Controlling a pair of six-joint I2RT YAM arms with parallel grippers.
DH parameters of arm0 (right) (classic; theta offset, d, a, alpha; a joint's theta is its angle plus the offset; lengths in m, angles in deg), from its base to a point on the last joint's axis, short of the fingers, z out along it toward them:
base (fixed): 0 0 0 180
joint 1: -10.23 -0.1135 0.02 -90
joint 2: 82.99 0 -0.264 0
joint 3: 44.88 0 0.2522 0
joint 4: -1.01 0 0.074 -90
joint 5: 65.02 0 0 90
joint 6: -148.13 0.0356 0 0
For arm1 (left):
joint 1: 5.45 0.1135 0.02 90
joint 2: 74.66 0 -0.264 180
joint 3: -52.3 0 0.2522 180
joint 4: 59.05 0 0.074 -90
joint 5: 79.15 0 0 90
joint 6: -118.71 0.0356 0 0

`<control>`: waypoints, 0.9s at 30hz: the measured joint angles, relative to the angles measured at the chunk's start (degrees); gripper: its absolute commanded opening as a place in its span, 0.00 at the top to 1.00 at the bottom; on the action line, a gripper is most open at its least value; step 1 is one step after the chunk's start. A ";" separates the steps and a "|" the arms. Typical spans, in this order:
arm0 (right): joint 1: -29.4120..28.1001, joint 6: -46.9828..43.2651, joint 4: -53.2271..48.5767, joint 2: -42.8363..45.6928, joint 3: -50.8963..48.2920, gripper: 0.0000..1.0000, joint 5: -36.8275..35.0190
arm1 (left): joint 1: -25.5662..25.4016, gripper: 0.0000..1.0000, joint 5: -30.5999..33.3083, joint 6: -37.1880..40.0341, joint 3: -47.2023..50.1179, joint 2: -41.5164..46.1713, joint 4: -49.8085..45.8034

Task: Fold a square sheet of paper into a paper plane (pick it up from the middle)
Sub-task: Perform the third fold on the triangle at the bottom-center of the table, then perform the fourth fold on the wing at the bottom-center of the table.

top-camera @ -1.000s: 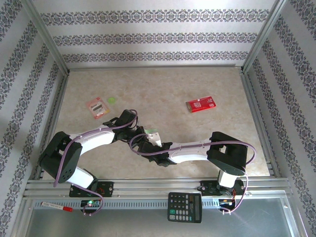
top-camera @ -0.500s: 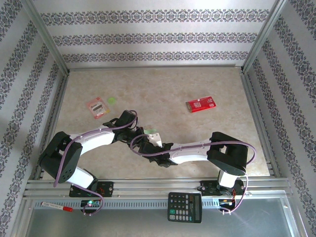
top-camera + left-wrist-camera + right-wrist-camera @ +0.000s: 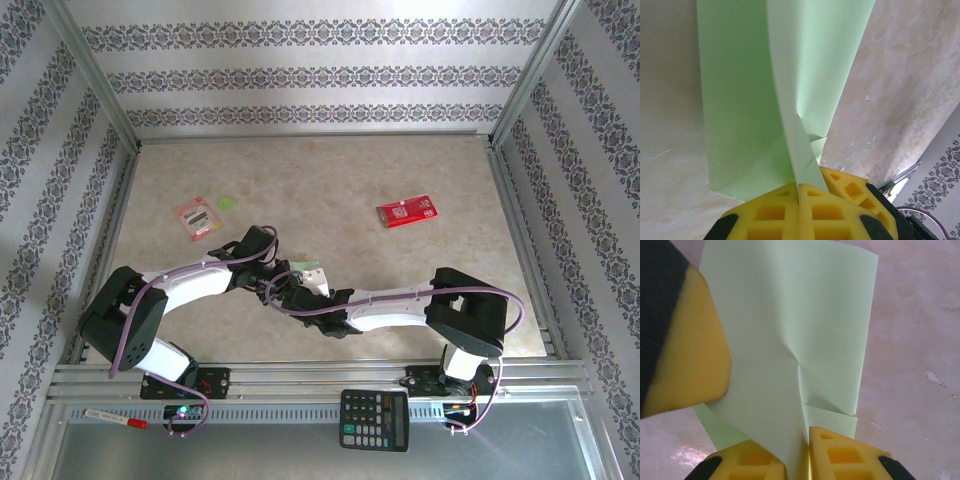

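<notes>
The square sheet of paper (image 3: 311, 271) is light green, creased and folded narrow, and is held upright over the table's middle between both grippers. My left gripper (image 3: 284, 268) reaches it from the left. In the left wrist view the left gripper (image 3: 799, 186) is shut on the paper (image 3: 740, 100), its yellow pads pressed on a raised fold. In the right wrist view my right gripper (image 3: 807, 439) stands slightly open around the lower edge of the paper (image 3: 790, 315), with only a thin slit between its pads. A left finger (image 3: 685, 355) stands at the sheet's left side.
A red packet (image 3: 406, 211) lies at the back right. A red-and-white packet (image 3: 198, 217) and a tiny green disc (image 3: 227, 203) lie at the back left. A calculator (image 3: 374, 419) and a marker (image 3: 115, 418) rest on the near metal rail.
Both grippers and the paper have hardly moved. The right arm's elbow has swung a little to the right. The slit between the right pads looks marginally wider.
</notes>
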 measured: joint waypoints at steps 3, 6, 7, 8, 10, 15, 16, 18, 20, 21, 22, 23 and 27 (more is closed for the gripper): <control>0.00 -0.28 0.00 0.00 0.00 0.86 0.00 | 0.00 1.00 0.00 0.00 0.07 0.00 0.00; 0.00 -0.46 0.00 0.00 0.00 0.87 -0.02 | 0.00 1.00 0.00 0.00 0.07 0.00 0.00; 0.00 -0.55 0.00 0.00 0.00 0.87 -0.02 | 0.00 1.00 0.00 0.00 0.07 0.00 0.00; 0.00 -0.57 0.02 0.02 0.00 0.88 -0.02 | 0.00 1.00 0.00 0.00 0.07 0.00 0.00; 0.00 -0.63 0.00 0.09 0.00 0.89 -0.02 | 0.00 1.00 -0.02 0.00 0.07 0.00 0.00; 0.00 -0.83 0.00 0.37 0.00 0.95 -0.02 | 0.00 1.00 -0.02 0.00 0.09 0.00 0.00; 0.00 -0.85 0.02 0.44 0.00 0.96 -0.02 | 0.00 1.00 0.00 0.00 0.09 0.00 0.00; 0.00 -0.85 0.04 0.52 -0.07 0.98 0.00 | 0.00 1.00 -0.04 0.00 0.09 0.00 0.02; 0.02 -0.94 0.42 0.70 -0.42 1.00 0.17 | 0.00 1.00 -0.20 0.00 0.09 0.00 0.02; 0.02 -0.98 0.85 0.83 -0.85 1.00 0.35 | 0.00 0.99 -0.28 0.00 0.09 0.00 0.04; 0.02 -1.05 1.38 0.96 -1.33 1.00 0.48 | 0.00 0.97 -0.42 0.02 0.09 0.00 0.04; 0.17 -1.22 2.16 1.16 -1.97 1.00 0.72 | 0.00 0.94 -0.48 0.00 0.09 0.00 0.04; 0.79 -2.40 6.10 3.15 -5.31 1.00 1.97 | 0.02 0.83 -0.33 0.81 0.09 0.04 -0.04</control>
